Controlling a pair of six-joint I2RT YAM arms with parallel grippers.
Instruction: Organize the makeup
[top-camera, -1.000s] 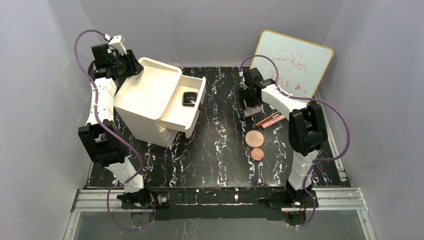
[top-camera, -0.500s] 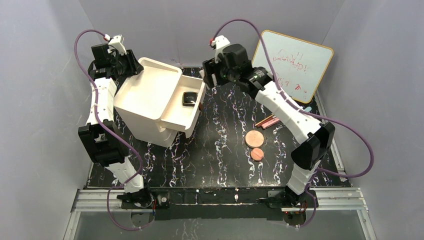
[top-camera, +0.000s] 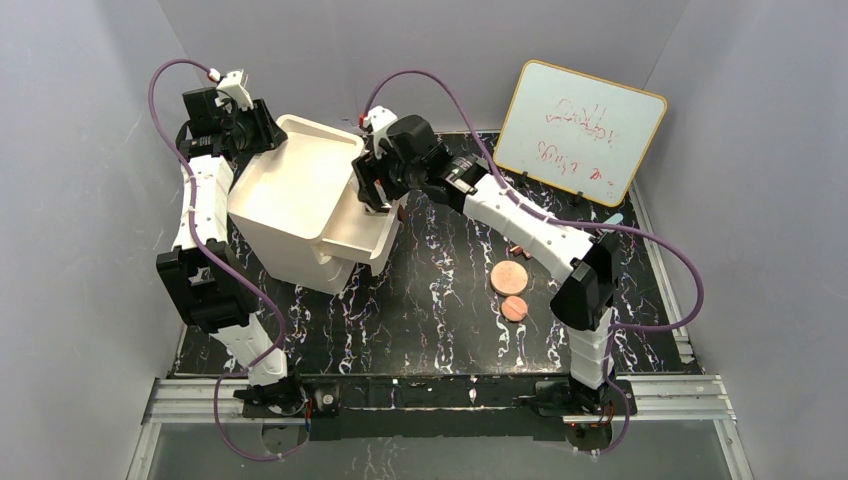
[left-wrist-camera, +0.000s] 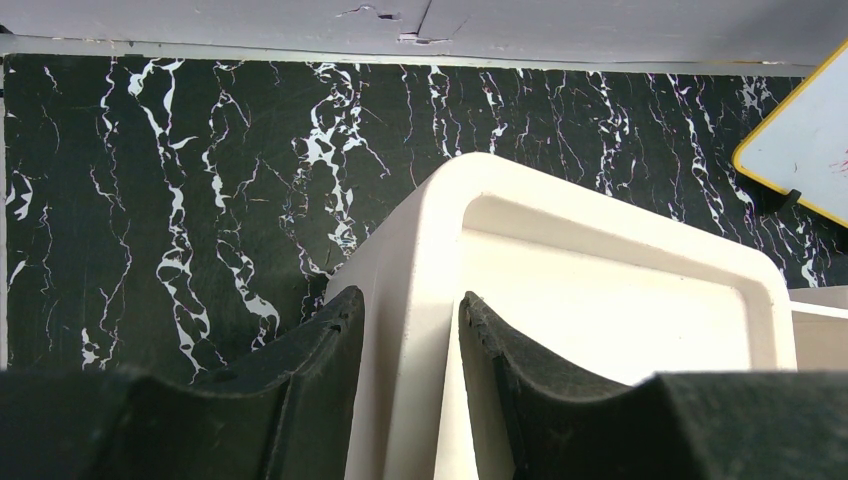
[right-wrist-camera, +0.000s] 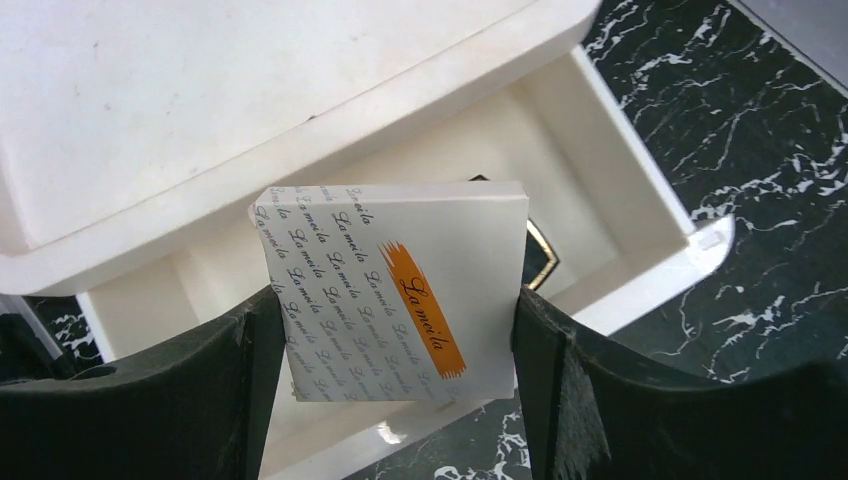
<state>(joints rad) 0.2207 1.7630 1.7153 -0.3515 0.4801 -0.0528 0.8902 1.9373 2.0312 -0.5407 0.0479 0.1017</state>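
Note:
My right gripper (top-camera: 381, 192) is shut on a white carton printed "La meila" (right-wrist-camera: 390, 280) and holds it above the open drawer (right-wrist-camera: 640, 190) of the white drawer unit (top-camera: 290, 200). The square framed compact (right-wrist-camera: 541, 262) lies in the drawer, mostly hidden under the carton. Two round copper-pink discs lie on the table, the larger (top-camera: 508, 277) behind the smaller (top-camera: 514, 308). Only a tip of the slim sticks (top-camera: 517, 250) shows past my right arm. My left gripper (top-camera: 266, 130) is shut on the unit's back-left wall (left-wrist-camera: 410, 330).
A whiteboard (top-camera: 585, 130) leans on the back right wall. A small light-blue cylinder (top-camera: 613, 217) lies below it by the right edge. The black marbled table (top-camera: 440, 310) is walled by grey panels on three sides.
My right arm has lifted the carton from beside the sticks at the right and swung it left to above the open drawer. The left arm has not moved.

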